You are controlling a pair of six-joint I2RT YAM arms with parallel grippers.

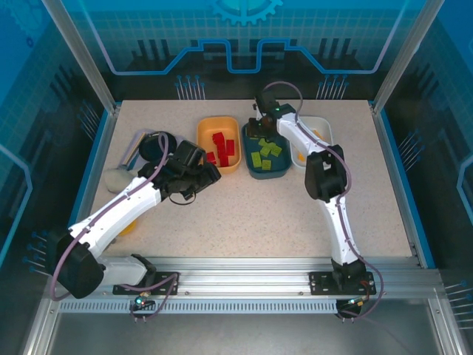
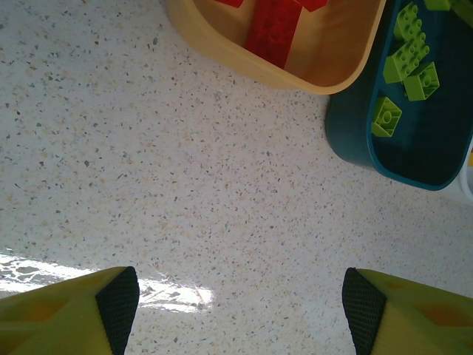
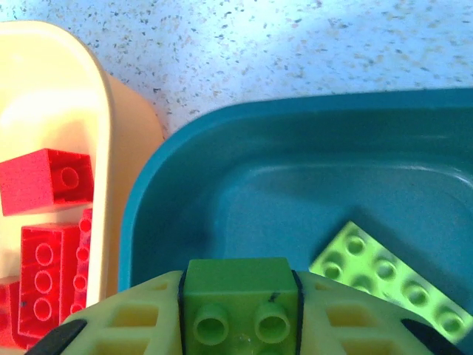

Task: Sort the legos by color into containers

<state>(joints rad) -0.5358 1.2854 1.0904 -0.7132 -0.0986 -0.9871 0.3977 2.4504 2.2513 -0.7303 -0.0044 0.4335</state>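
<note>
Three containers stand side by side at the back of the table. The orange tub [image 1: 201,137] holds several red legos [image 1: 220,146], also in the left wrist view [image 2: 275,26]. The dark teal tub [image 1: 266,176] holds several light green legos [image 1: 266,154]. The white tub [image 1: 324,126] holds a yellow-orange brick [image 1: 301,157]. My right gripper [image 3: 238,314] is shut on a light green brick [image 3: 238,288] above the far end of the teal tub [image 3: 222,185], near an oblong green brick [image 3: 388,277]. My left gripper [image 2: 240,310] is open over bare table just in front of the orange tub [image 2: 222,48].
A black round plate [image 1: 157,144] and a pale rounded object [image 1: 116,180] lie at the left, beside my left arm. A small yellow-orange bowl [image 1: 129,225] peeks out from under that arm. Bare speckled table [image 1: 259,214] spreads in front of the tubs.
</note>
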